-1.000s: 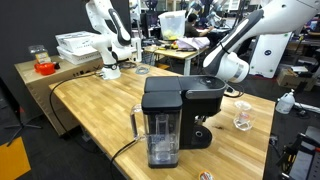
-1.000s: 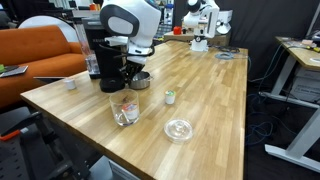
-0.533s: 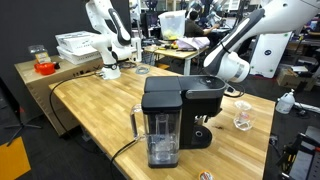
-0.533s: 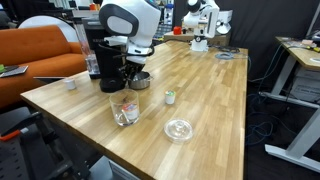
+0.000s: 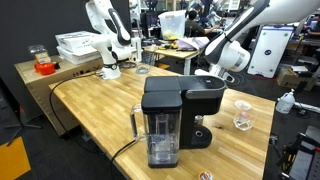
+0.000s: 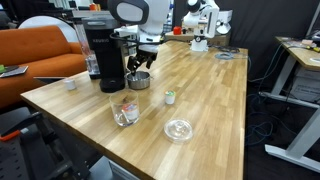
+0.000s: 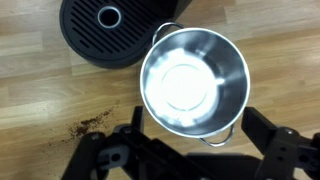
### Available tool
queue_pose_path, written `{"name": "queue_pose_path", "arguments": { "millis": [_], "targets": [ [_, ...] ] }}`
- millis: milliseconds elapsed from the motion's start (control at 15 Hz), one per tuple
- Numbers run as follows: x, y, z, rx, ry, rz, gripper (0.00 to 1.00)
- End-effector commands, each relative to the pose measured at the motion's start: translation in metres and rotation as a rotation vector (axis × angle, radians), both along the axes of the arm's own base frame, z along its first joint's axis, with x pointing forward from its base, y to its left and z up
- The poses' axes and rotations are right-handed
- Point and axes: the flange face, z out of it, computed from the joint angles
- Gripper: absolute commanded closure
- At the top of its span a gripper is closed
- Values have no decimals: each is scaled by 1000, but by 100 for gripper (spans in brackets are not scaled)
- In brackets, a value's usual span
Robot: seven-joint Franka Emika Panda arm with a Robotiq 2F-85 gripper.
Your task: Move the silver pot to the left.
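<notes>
The silver pot (image 7: 193, 85) stands on the wooden table (image 7: 40, 110), just beside the round black drip tray (image 7: 108, 30) of the coffee machine (image 6: 105, 48). In the wrist view the tray lies at 10 o'clock from the pot and almost touches its rim. A little patch of dark crumbs (image 7: 93, 123) is on the wood at 8 o'clock from the pot. In an exterior view a glass cup (image 6: 125, 108) stands near the pot on the side toward the table edge, a small white and green object (image 6: 170, 97) is further along, and a clear round lid (image 6: 179, 129) lies well apart.

In an exterior view the coffee machine (image 5: 175, 118) hides most of the pot.

The gripper (image 6: 140, 62) hangs over the pot. Its jaws are spread wide, but narrower than the pot, and the dark fingers (image 7: 268, 140) show at 5 and 7 o'clock of the pot. They hold nothing, and they seem not to touch the pot.
</notes>
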Motion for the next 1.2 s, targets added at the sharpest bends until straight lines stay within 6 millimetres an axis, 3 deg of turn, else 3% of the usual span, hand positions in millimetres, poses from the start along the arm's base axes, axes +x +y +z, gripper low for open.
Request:
{"name": "queue_pose_path", "arguments": {
  "millis": [0,667,1133],
  "targets": [
    [3,-3,25,21,-45,32,0],
    [-30,-3,73,50,-71,39,0],
    [-75,-9,87,110,-50,-30,0]
  ]
}}
